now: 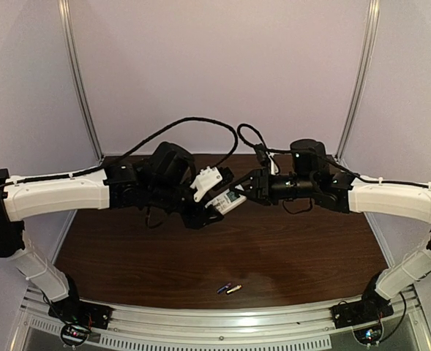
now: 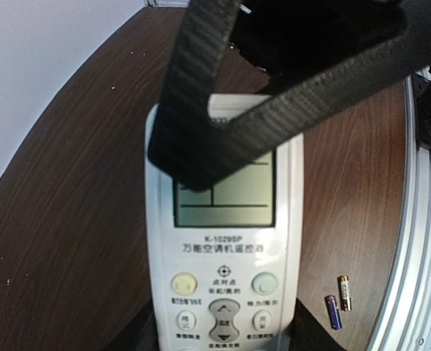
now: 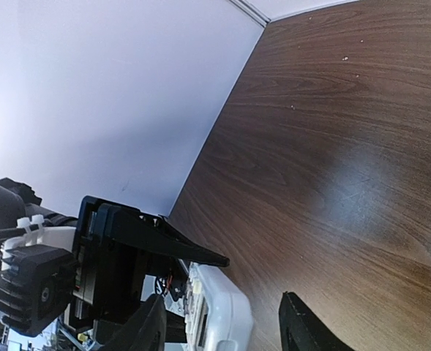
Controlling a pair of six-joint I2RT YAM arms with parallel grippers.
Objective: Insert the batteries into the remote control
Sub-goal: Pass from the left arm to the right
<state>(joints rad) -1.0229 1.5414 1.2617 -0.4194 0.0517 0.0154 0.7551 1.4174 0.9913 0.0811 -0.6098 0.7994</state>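
The white remote control is held in the air over the middle of the table, display and buttons facing the left wrist camera. My left gripper is shut on its lower sides. My right gripper is open, and its black fingers straddle the remote's top end with a gap on one side. The two batteries lie side by side on the table near the front edge: the bluish-purple one and the gold one.
The dark wooden table ends at a metal rail in front, just beyond the batteries. Pale walls close the back and sides. Both arms meet above the table's far middle.
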